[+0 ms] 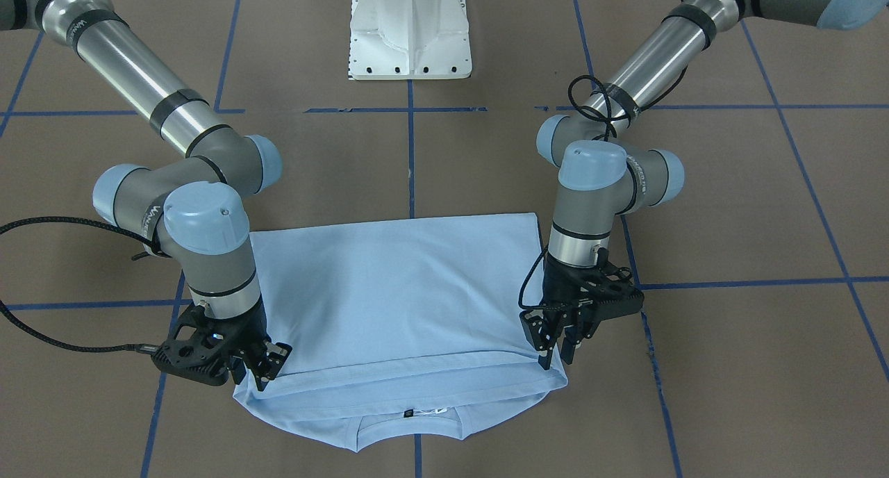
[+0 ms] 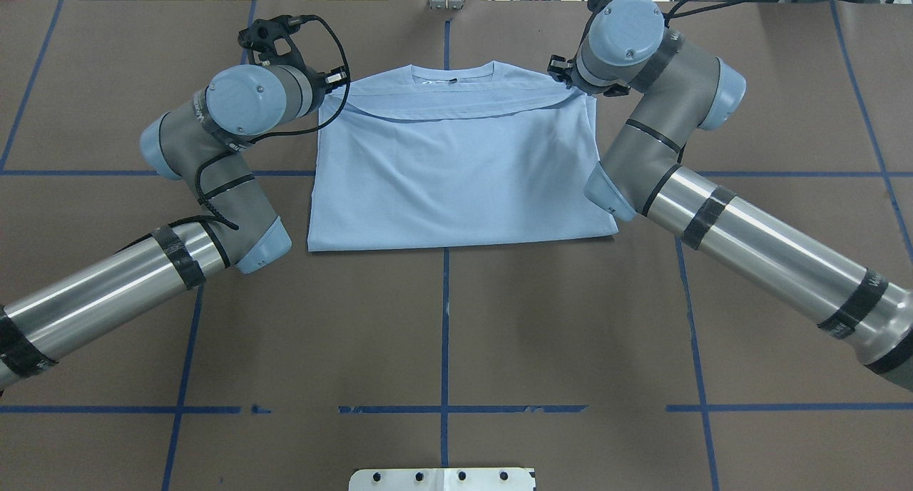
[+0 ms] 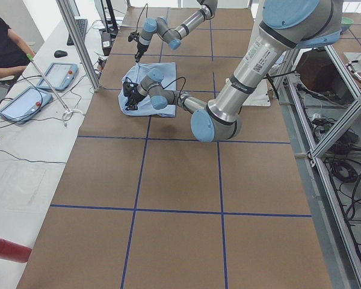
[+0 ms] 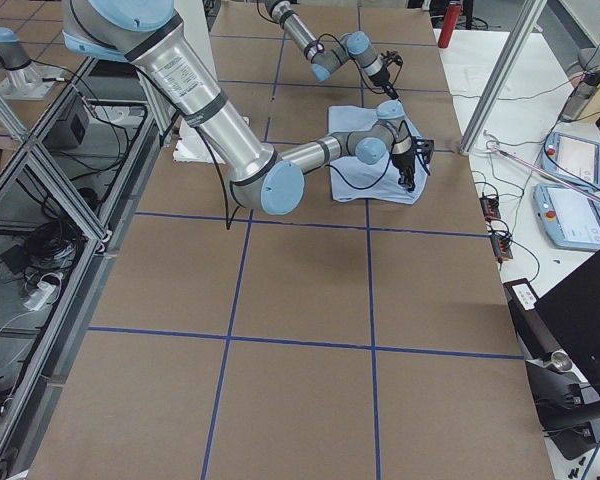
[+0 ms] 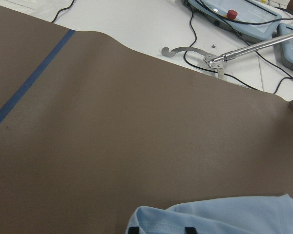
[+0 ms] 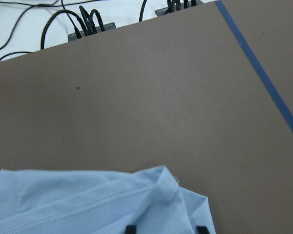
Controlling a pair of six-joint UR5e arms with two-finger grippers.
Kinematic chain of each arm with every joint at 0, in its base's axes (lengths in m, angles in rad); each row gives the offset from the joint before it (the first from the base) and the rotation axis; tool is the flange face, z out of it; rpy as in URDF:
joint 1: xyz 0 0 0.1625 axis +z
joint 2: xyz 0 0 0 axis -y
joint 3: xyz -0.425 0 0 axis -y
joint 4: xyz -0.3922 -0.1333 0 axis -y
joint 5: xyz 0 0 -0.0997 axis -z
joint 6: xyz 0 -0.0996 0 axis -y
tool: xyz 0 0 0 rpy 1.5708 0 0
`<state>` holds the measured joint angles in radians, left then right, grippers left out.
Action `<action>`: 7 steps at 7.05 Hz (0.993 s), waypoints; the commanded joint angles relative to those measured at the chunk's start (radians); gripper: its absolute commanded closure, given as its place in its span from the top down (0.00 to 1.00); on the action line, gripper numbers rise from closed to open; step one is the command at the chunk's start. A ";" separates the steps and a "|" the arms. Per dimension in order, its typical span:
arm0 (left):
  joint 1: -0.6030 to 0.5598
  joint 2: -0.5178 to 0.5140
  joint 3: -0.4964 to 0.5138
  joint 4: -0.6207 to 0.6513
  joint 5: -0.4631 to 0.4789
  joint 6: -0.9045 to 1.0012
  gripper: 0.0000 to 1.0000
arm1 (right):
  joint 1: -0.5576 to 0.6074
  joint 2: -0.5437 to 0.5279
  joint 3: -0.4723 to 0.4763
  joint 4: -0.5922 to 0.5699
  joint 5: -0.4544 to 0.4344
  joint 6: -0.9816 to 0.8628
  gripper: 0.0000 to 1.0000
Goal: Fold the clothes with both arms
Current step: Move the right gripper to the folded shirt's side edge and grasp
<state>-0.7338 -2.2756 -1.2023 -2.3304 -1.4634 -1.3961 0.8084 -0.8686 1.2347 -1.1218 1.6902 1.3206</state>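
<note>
The light blue T-shirt [image 1: 396, 290] lies flat on the brown table, folded, with its hem edge laid just short of the ribbed collar [image 1: 410, 429] and the dark neck label [image 1: 408, 414]. The chest print is hidden. It also shows in the overhead view [image 2: 456, 170]. My left gripper [image 1: 555, 356] stands over the folded edge's corner at one side, fingertips apart, with cloth showing between them in the left wrist view [image 5: 159, 230]. My right gripper [image 1: 255, 375] stands over the opposite corner, likewise open in the right wrist view [image 6: 166, 228].
The white pedestal base [image 1: 410, 30] stands at the robot's side of the table. Blue tape lines [image 2: 445, 334] cross the brown surface. Cables and control pendants [image 5: 234, 17] lie past the far table edge. A person [image 3: 3, 42] sits beside the table.
</note>
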 commanded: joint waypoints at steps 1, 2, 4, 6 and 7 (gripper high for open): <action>0.001 0.080 -0.133 0.002 -0.038 -0.004 0.48 | -0.123 -0.399 0.505 0.004 -0.001 0.168 1.00; 0.002 0.088 -0.140 0.003 -0.052 -0.007 0.49 | -0.182 -0.462 0.566 0.005 -0.017 0.299 1.00; 0.011 0.117 -0.164 0.003 -0.051 -0.008 0.49 | -0.242 -0.489 0.552 0.005 -0.063 0.464 1.00; 0.011 0.126 -0.166 0.002 -0.049 -0.008 0.50 | -0.252 -0.413 0.469 0.002 -0.064 0.508 0.95; 0.011 0.126 -0.166 0.003 -0.048 -0.008 0.50 | -0.250 -0.382 0.422 0.002 -0.064 0.509 0.84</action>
<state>-0.7228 -2.1506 -1.3671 -2.3282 -1.5123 -1.4036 0.5593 -1.2923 1.7117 -1.1191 1.6273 1.8176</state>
